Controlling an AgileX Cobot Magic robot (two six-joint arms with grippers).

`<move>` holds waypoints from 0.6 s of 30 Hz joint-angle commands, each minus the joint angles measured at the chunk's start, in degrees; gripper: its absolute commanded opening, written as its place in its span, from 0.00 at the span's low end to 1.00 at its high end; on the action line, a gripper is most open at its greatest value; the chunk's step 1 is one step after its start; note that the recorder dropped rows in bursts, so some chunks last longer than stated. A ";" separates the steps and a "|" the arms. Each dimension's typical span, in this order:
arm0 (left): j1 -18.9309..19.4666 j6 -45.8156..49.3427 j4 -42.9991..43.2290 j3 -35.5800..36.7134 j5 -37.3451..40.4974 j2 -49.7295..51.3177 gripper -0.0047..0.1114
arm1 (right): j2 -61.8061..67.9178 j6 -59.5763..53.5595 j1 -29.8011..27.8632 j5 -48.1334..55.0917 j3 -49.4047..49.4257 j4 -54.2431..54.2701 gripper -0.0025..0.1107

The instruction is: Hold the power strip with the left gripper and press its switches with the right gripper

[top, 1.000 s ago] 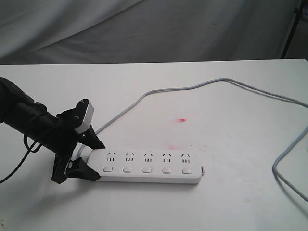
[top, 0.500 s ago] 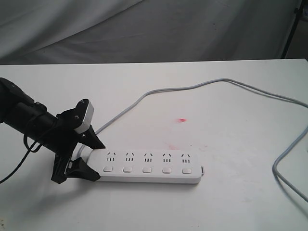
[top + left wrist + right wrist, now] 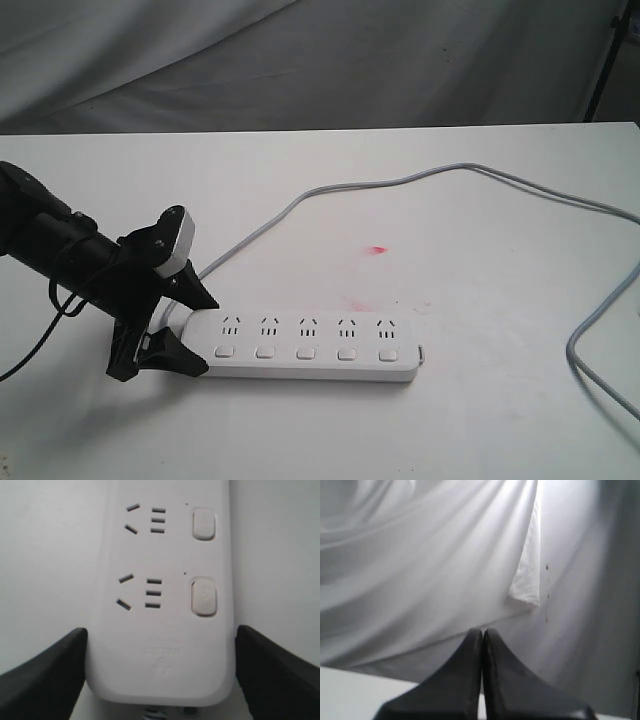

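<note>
The white power strip point(image 3: 310, 345) lies flat near the table's front, its five switches point(image 3: 304, 352) in a row under the socket groups. My left gripper point(image 3: 206, 336) straddles the strip's left, cord end, one black finger pressed against each long side. In the left wrist view both fingers point(image 3: 55, 670) touch the edges of the power strip point(image 3: 165, 555), and two switches point(image 3: 204, 596) show. The grey cord point(image 3: 330, 190) runs back and to the right. My right gripper point(image 3: 482, 632) is shut on nothing, raised and facing a white curtain. It does not show in the exterior view.
The cord loops across the right of the white table point(image 3: 500, 420) and off its right edge point(image 3: 600, 320). Faint red marks point(image 3: 378, 249) stain the tabletop behind the strip. A draped curtain point(image 3: 300, 60) hangs behind the table, with a black stand point(image 3: 605, 60) at the far right.
</note>
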 commanded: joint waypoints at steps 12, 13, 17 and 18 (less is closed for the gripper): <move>-0.33 0.07 -0.42 0.20 -0.31 0.08 0.16 | -0.37 -0.15 -0.11 -7.31 0.19 -0.63 0.02; -0.33 0.07 -0.42 0.20 -0.31 0.08 0.16 | -0.37 -0.15 -0.11 -7.31 0.19 -0.63 0.02; -0.33 0.07 -0.42 0.20 -0.31 0.08 0.16 | -0.37 1.75 -0.11 -11.50 0.19 0.06 0.02; -0.33 0.07 -0.42 0.20 -0.31 0.08 0.16 | -0.37 4.05 -0.11 -12.55 0.19 0.84 0.02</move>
